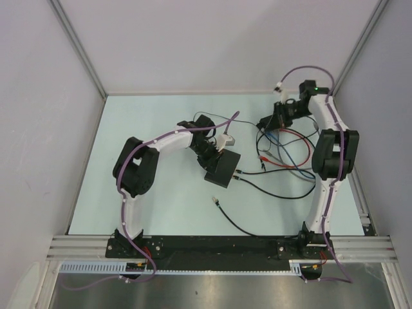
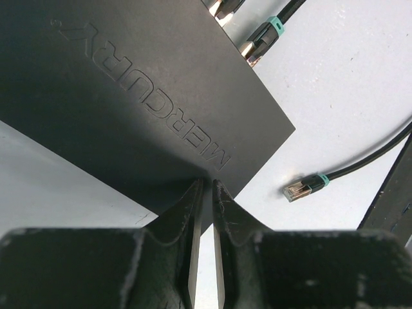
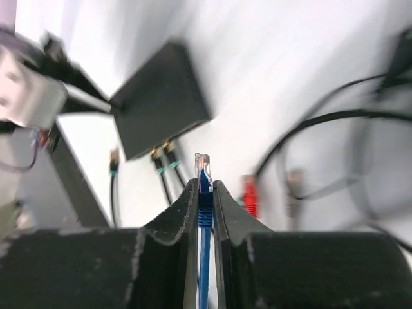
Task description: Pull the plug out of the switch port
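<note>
The left fingers (image 2: 187, 215), closed narrow, sit at the near edge of the switch box (image 2: 148, 96). Beyond them, on the box's far edge, two teal-collared plugs (image 2: 261, 35) are seated; the switch port itself is hidden there. Between the right fingers (image 3: 187, 206), a blue plug (image 3: 203, 164) is pinched, well apart from the box, probably freed already.
</note>
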You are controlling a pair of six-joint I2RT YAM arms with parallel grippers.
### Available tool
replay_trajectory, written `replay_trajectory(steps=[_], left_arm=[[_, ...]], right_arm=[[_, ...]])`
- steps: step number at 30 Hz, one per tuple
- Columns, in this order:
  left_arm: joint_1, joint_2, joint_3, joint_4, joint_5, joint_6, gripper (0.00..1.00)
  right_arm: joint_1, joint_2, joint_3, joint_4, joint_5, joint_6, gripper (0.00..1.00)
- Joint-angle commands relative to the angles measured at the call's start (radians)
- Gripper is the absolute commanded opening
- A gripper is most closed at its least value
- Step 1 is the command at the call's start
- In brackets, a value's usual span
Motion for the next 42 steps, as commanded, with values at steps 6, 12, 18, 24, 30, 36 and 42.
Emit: replay_trajectory(steps=[6,12,18,24,30,36,42], left_arm=[[-0.017,0.077,0.029,-0.039,-0.049,0.019,0.19],[-0.017,0.064,0.023,-0.046,-0.041,0.026,0.20],[-0.017,0.030,0.017,-0.048,-0.037,0.028,0.19],[-0.017,-0.051,0.002,-0.037,-0.018,0.023,0.22],[-0.016,-0.113,-0.052,-0.022,-0.006,0.026,0.23],[-0.017,-0.169,-0.127,-0.020,-0.001,0.059,0.23],[-0.017,-0.154,-0.159,-0.023,0.006,0.085,0.19]], right_arm=[[-0.107,0.014,0.322,0.205,0.144,0.269,0.10],[-0.039,0.035,0.361,0.361,0.296,0.248,0.09],[-0.019,0.078,0.379,0.452,0.407,0.361,0.52],[0.002,-0.052,0.212,0.460,0.401,0.386,0.61],[0.063,-0.152,-0.125,0.429,0.157,0.335,0.60],[0.165,-0.161,-0.334,0.403,0.070,0.320,0.58],[0.237,-0.114,-0.408,0.431,0.065,0.335,0.51]])
